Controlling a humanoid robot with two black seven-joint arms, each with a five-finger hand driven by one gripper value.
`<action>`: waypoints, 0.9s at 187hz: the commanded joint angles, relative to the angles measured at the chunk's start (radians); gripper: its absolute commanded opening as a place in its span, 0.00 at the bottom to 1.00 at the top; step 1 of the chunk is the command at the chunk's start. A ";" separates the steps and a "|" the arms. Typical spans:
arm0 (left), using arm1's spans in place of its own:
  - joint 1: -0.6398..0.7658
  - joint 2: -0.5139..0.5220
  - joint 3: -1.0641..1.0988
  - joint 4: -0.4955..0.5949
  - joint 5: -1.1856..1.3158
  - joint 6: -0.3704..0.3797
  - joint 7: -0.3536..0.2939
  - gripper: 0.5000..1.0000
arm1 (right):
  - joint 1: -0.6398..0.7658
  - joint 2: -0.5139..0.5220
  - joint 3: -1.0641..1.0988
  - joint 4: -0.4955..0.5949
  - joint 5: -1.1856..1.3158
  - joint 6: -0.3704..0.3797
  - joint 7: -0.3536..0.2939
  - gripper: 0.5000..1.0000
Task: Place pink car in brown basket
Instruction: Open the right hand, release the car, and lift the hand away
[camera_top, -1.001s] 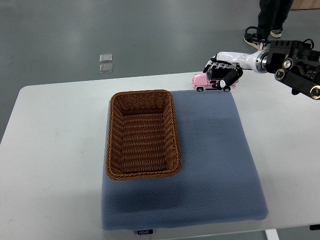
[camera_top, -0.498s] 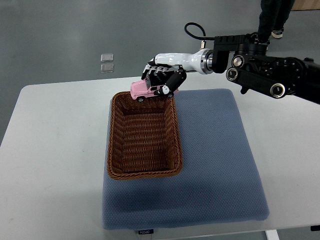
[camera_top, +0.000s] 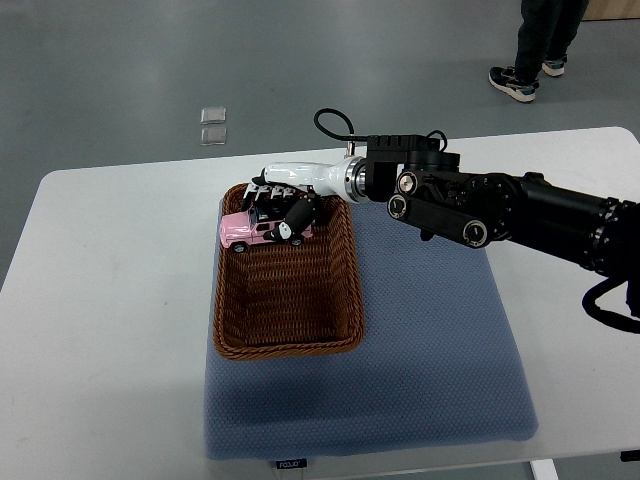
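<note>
The pink toy car (camera_top: 252, 231) is held over the far end of the brown wicker basket (camera_top: 288, 322), just inside its rim. My right hand (camera_top: 280, 212) is shut on the car, its black fingers wrapped over the roof and right side. The right arm (camera_top: 480, 205) reaches in from the right edge across the blue mat. I cannot tell whether the car's wheels touch the basket floor. The left arm is out of view.
The basket rests on a blue padded mat (camera_top: 420, 350) on a white table (camera_top: 100, 330). A person's legs and shoes (camera_top: 525, 70) stand on the floor beyond the table's far right. Two small clear squares (camera_top: 211, 125) lie on the floor behind the table.
My right hand has carried the pink car leftward from the mat's far right corner, over the basket's far rim, and lowered it into the basket's far end.
</note>
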 joint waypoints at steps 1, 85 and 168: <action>-0.001 0.000 0.002 0.000 0.000 0.000 0.000 1.00 | -0.030 0.003 0.000 -0.010 -0.002 -0.008 0.001 0.20; 0.001 0.000 0.000 0.003 0.000 0.000 0.000 1.00 | -0.023 -0.020 0.071 -0.029 0.013 -0.011 0.017 0.83; 0.001 0.000 0.002 0.001 0.000 0.000 0.000 1.00 | -0.365 -0.126 0.853 -0.027 0.610 0.006 0.018 0.83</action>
